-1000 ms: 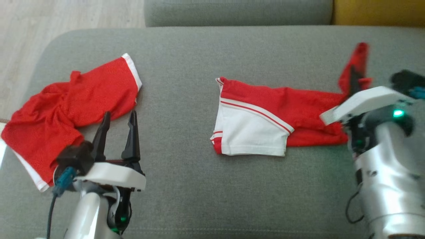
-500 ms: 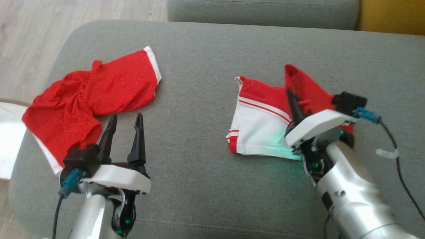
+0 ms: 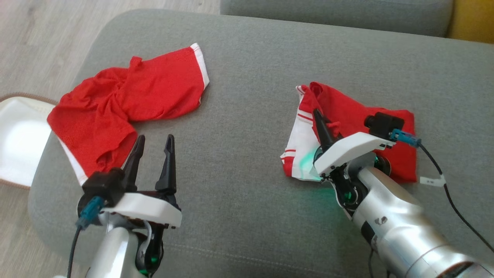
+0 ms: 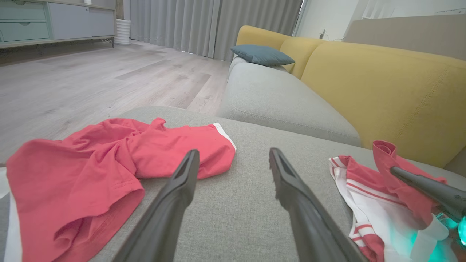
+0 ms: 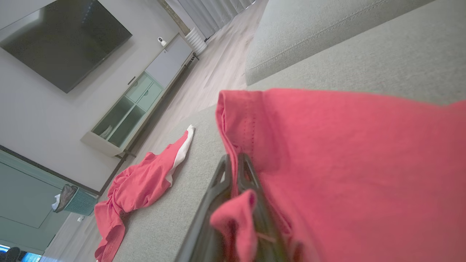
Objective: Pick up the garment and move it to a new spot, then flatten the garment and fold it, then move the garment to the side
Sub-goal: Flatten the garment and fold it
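Red garment (image 3: 359,108) edge pinched tight in right gripper (image 3: 317,114) to fold it over itself, with left gripper (image 3: 155,138) spread wide and empty.

Two red-and-white garments lie on the grey seat cushion (image 3: 247,77): one crumpled garment (image 3: 127,96) at its left end, one folded garment (image 3: 347,110) nearer its right end; two tools hang over it, the left tool (image 3: 154,139) and the right tool (image 3: 318,114); one teal pillow (image 4: 262,54) beyond its far edge; one white mat (image 3: 19,143) off its left end; one television (image 5: 62,40); one basket (image 5: 78,202).
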Robot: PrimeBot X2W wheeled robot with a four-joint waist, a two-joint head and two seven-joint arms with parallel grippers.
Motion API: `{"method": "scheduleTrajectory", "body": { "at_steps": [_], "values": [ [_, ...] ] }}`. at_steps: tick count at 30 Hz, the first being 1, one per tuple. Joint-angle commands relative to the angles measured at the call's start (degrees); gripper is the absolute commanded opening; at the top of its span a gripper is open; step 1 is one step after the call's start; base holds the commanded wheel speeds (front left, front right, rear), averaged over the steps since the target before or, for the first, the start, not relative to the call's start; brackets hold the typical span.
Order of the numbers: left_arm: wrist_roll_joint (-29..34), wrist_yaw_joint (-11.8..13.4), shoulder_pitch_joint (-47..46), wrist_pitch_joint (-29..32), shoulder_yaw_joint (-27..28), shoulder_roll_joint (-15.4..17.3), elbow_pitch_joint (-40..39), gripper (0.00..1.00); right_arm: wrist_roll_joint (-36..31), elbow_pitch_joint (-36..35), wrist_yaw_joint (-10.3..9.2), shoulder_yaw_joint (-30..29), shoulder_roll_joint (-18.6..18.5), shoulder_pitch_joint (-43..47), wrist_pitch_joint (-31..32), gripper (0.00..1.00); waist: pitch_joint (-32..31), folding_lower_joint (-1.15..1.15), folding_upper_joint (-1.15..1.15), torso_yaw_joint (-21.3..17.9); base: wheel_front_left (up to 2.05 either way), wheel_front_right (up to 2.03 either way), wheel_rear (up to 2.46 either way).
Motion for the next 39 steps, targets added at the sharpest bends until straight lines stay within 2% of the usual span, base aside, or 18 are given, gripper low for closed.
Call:
{"method": "scheduleTrajectory", "body": {
  "at_steps": [1,4,5,6,11,14,20,24,27,30,33,34,35,39],
  "values": [
    [-0.6,0.3,-3.0,-0.3,1.2,0.8,-1.6,1.00,1.2,-0.8,0.19,1.6,0.7,-2.1,-0.9,0.00,0.3,0.00,0.00,0.3,0.00,0.00,0.00],
    [-0.7,0.3,-3.1,-0.3,0.9,0.8,-1.5,1.00,4.1,0.0,0.19,4.6,0.7,-3.3,-1.3,0.00,0.6,0.00,0.00,0.7,0.00,0.00,0.00],
    [-0.7,0.3,-3.2,-0.3,0.9,0.8,-1.4,1.00,4.9,0.2,0.19,5.5,0.7,-3.7,-1.3,0.66,0.7,0.00,0.00,0.7,0.00,0.00,0.00],
    [-0.7,0.3,-3.2,-0.3,0.9,0.8,-1.4,1.00,5.8,-0.1,0.19,6.4,0.7,-3.9,-1.3,1.00,0.8,0.00,0.00,0.7,0.00,0.00,0.00],
    [-0.6,0.4,-3.3,-0.3,1.5,0.8,-1.1,1.00,8.3,-2.3,0.19,9.1,0.7,-4.7,-1.4,1.00,0.7,0.00,0.00,-0.2,0.00,0.00,0.00],
    [-0.7,0.5,-3.3,-0.3,1.5,0.8,-1.3,1.00,8.0,-2.4,0.19,8.9,0.7,-5.4,-1.4,1.00,0.2,0.00,0.00,-1.2,0.00,0.00,0.00],
    [-0.6,0.9,-2.7,-0.3,2.5,0.8,-2.1,1.00,1.3,-0.5,0.19,4.3,0.7,-7.2,-1.4,1.00,-1.3,0.00,0.00,-4.3,0.00,0.00,0.00],
    [-0.6,1.1,-2.3,-0.3,3.2,0.8,-3.4,1.00,-8.6,2.7,0.19,-2.8,0.4,-8.5,-1.4,1.00,-2.0,0.00,0.00,-6.5,0.00,0.00,0.00],
    [-0.8,1.3,-2.3,-0.3,3.4,0.8,-4.8,1.00,-17.1,1.9,0.19,-8.9,-2.1,-7.8,-1.4,1.00,-2.2,0.00,0.00,-8.0,0.00,0.00,0.00],
    [-0.9,1.4,-2.3,-0.3,3.8,0.8,-6.2,1.00,-27.9,-2.7,0.19,-15.1,-5.2,-4.8,-1.4,1.00,-2.2,0.00,0.00,-9.4,0.00,0.00,0.00],
    [-1.1,1.5,-2.2,-0.3,4.1,0.8,-7.4,1.00,-37.6,-9.2,0.19,-22.5,-6.4,0.5,-1.4,1.00,-2.3,0.00,0.00,-10.6,0.00,0.00,0.00],
    [-1.1,1.6,-2.1,-0.3,4.2,0.8,-7.7,1.00,-40.8,-11.8,0.19,-25.0,-6.3,2.5,-1.4,1.00,-2.3,0.00,0.00,-10.9,0.00,0.00,0.00],
    [-1.1,1.6,-2.1,-0.3,4.2,0.8,-7.7,1.00,-40.8,-11.8,0.19,-25.0,-6.3,2.5,-1.4,1.00,-2.3,0.00,0.00,-10.9,0.00,0.00,0.00],
    [-1.0,1.6,-1.7,-0.3,4.2,0.8,-8.6,1.00,-51.2,-21.6,0.19,-34.1,-3.8,11.0,-1.4,1.00,-2.4,0.00,0.00,-12.2,0.00,0.00,0.00]
  ]
}}
